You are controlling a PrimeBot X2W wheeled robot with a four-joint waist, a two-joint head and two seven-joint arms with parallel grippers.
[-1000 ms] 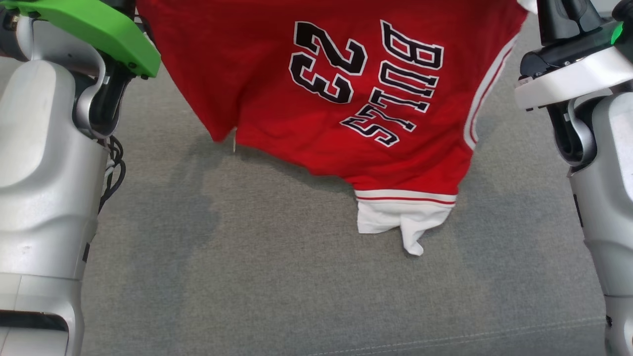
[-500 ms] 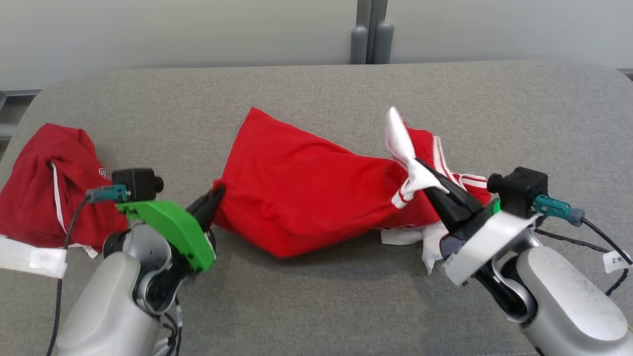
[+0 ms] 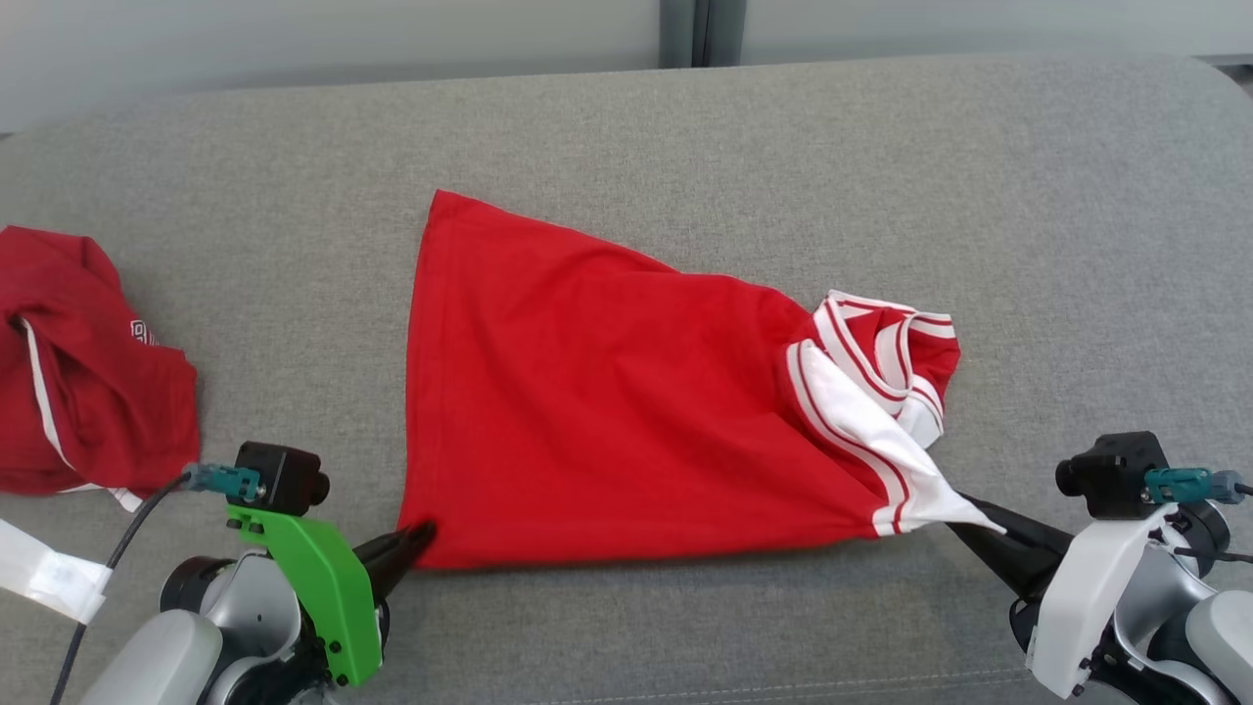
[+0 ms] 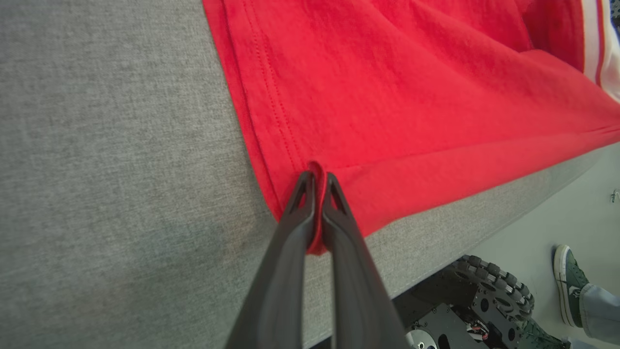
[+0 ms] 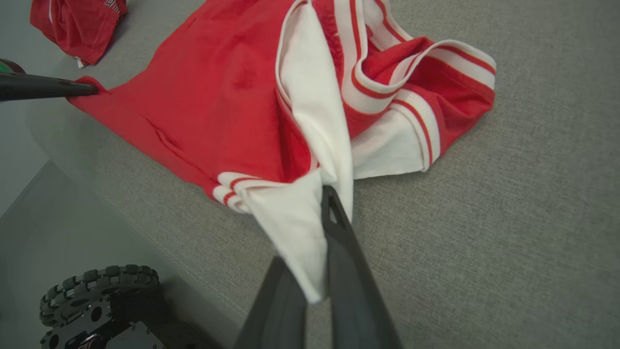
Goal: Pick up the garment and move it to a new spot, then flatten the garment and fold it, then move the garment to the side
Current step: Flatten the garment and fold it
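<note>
Now, your left gripper (image 4: 317, 174) has its two dark fingers pressed together on the near corner of the hem of the red garment (image 3: 587, 411), and a small fold of red cloth sits between them. Your right gripper (image 5: 327, 194) is closed too; it pinches a white piece of cloth beside the red-striped trim at the other end of the garment. The side of the garment that faces up is plain red. A second red garment (image 3: 78, 372) lies crumpled and well apart at the robot's left; it carries a small white print, too small to read. The garment itself lies spread on the grey cushion (image 3: 685, 127), close to the front edge. Its long axis goes across the head view: the straight hem points to the robot's left, and the white and red trimmed end points to the right. In the left wrist view you see a knobby wheel (image 4: 503, 286) below the cushion edge and a person's green shoe (image 4: 569, 286) on the floor.
</note>
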